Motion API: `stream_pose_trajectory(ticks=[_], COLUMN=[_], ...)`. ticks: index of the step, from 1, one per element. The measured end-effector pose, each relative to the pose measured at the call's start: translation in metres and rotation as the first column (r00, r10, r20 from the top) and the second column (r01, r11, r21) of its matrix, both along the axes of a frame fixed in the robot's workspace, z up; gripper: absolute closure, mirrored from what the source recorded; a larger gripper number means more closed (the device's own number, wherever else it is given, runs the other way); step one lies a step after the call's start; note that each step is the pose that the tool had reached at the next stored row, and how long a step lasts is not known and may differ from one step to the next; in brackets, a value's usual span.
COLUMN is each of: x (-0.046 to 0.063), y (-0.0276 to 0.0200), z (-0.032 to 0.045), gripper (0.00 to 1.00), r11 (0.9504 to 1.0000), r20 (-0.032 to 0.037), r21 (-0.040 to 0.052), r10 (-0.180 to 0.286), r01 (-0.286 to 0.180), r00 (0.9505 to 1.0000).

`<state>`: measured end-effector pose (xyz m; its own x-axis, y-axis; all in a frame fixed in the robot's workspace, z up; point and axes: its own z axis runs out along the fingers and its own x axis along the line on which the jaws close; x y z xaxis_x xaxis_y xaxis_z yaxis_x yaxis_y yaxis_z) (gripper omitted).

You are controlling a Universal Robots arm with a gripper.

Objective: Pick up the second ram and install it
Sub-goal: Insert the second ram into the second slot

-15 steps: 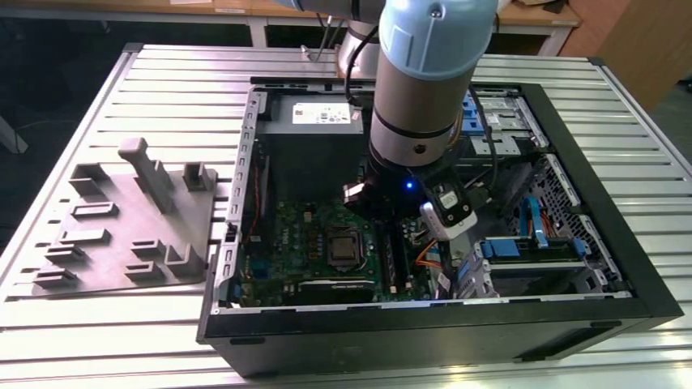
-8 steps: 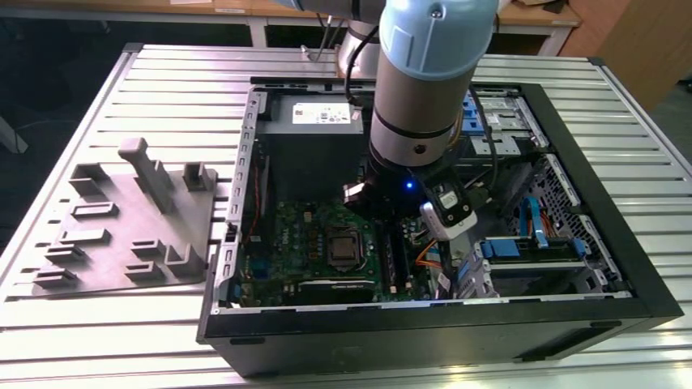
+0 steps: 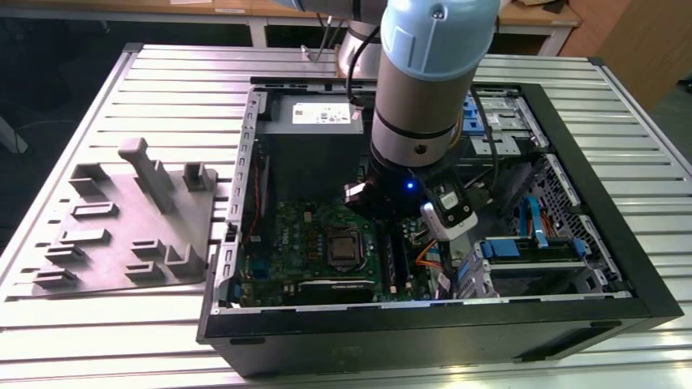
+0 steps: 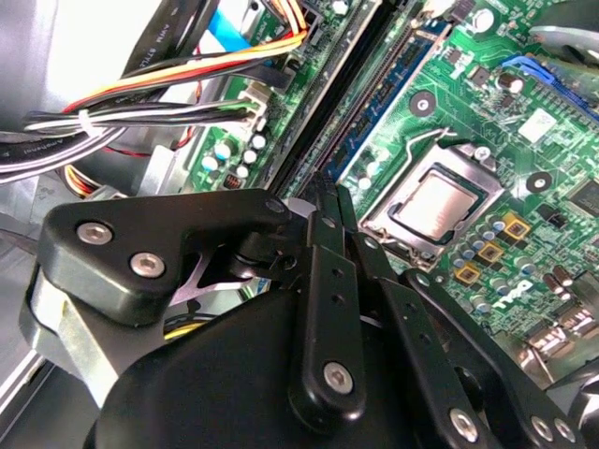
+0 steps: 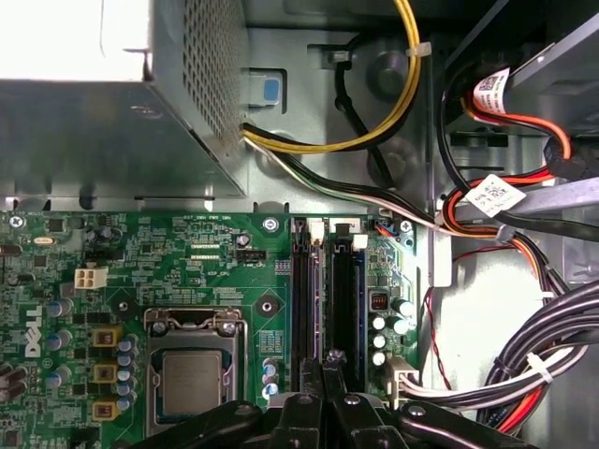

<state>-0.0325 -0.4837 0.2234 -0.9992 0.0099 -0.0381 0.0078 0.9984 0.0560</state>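
Observation:
My gripper (image 5: pixel 328 358) is shut, its black fingers pressed together. The fingertips (image 4: pixel 325 185) hang just above the near end of two long black memory slots (image 5: pixel 301 299) on the green motherboard (image 5: pixel 187 253). The slots run side by side next to the processor socket (image 4: pixel 435 201). I cannot tell whether the second ram is pinched between the fingers or stands edge-on in a slot. In the exterior view the arm's wrist (image 3: pixel 406 182) reaches down into the open computer case (image 3: pixel 433 332) over the motherboard (image 3: pixel 313 235).
A grey plastic fixture plate (image 3: pixel 119 235) lies on the slatted table at the exterior view's left of the case. Bundled cables (image 5: pixel 524 365) crowd one side of the slots. The metal power supply box (image 5: pixel 94 112) sits beyond the board, and drive bays (image 3: pixel 540 243) are at the exterior view's right.

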Motion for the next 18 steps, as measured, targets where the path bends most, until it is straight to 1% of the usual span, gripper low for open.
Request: stream_pose_trajectory(ticks=[8,13,18], x=[0.0000,0.0000,0.0000], y=[-0.0001,0.0000,0.0000], z=[-0.0012,-0.0049,-0.0057], gripper=[0.89,0.89,0.89], r11=[1.0000,1.0000,1.0000], r20=[-0.0002,-0.0001,-0.0002], r21=[-0.0005,0.0006,0.0008], r10=[0.000,0.000,0.000], r01=[0.000,0.000,0.000], r00=[1.0000,1.0000,1.0000])
